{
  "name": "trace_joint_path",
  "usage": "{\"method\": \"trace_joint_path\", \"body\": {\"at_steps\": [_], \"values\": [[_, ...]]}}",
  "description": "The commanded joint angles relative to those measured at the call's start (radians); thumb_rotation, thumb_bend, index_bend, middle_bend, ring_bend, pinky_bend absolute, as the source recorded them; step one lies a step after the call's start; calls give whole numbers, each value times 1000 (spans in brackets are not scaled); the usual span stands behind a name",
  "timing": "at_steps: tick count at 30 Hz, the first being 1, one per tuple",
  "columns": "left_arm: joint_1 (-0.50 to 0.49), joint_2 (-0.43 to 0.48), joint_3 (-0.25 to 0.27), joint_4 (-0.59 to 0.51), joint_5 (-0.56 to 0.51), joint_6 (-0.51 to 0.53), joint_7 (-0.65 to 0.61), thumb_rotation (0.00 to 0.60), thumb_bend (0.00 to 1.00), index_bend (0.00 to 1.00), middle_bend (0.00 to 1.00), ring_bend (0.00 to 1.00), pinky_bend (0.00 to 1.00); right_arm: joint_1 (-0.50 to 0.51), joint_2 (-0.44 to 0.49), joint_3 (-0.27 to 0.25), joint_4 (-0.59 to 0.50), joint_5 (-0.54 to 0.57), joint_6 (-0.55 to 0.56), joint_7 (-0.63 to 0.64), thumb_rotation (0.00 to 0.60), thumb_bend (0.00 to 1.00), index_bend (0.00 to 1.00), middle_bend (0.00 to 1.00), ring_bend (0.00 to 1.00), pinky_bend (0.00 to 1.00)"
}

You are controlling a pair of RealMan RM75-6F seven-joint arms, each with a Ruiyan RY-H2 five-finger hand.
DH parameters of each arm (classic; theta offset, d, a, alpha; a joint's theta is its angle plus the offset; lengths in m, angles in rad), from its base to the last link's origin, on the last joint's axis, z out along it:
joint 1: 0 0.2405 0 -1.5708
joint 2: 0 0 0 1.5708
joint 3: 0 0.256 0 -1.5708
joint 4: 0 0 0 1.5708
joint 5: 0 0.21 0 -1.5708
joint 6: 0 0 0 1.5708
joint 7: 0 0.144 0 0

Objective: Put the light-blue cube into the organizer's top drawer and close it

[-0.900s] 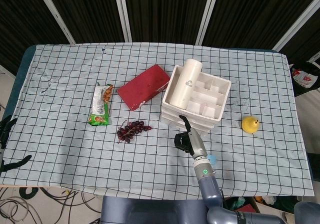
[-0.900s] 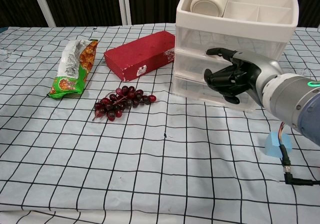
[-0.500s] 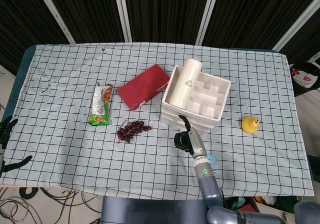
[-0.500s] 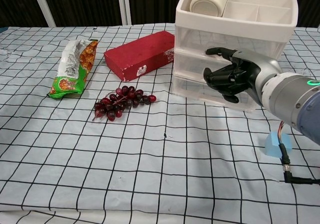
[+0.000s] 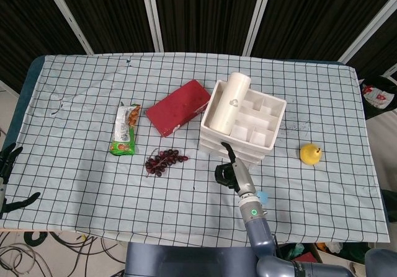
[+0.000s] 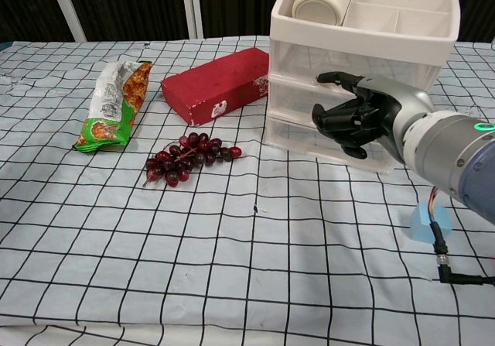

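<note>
The tabletop [image 5: 80,91] is covered with a white cloth ruled in a black grid and stretches out on every side of the right hand [image 6: 352,118]. Directly behind that hand stands the white organizer [image 6: 363,48], its drawer fronts closed; its open top tray holds a white cylinder [image 5: 228,102] lying on its side, with a small grey mark on it too small to read. The right hand, black with fingers curled in and the thumb raised, is held up against the organizer's drawer fronts at about the middle level and holds nothing; whether it touches the plastic cannot be told. To that hand's left and a little farther back lies a red box [image 6: 218,83] with a small white label whose print is not legible. Farther left still is a green and orange snack packet [image 6: 112,103]; its lettering cannot be read. Between the packet and the hand, nearer the front edge, lies a bunch of dark red grapes [image 6: 186,157]. Well to the hand's right, in the head view, a yellow pear-like fruit [image 5: 310,153] sits on the cloth. The light-blue cube [image 6: 427,224] rests on the cloth beside the right wrist, near the forearm and apart from the organizer. The left hand [image 5: 7,159] shows only at the far left edge, off the tabletop; its fingers stand wide open.
</note>
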Motion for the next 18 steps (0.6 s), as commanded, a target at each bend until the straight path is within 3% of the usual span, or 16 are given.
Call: {"method": "trace_joint_path", "body": {"at_steps": [1,7,13,18], "values": [[0,0,0,0,0,1,0,600,12,0,0,0,0,0,0,-1,-1,2,1,1,600,609,17,814,882,895],[0,0,0,-1,-1,-1,0,600,12,0,0,0,0,2,-3,-2,2,7,-1,0,600,609,21,815,882,895],[0,1,1,-1,-1,-2,-1,600,12,0,0,0,0,5,-4,4,-2,15,-6,5,600,609,159,815,883,895],[0,2,1,-1,0,-3,1,600,12,0,0,0,0,7,-2,1,-14,12,-9,4,600,609,183,814,882,895]]}}
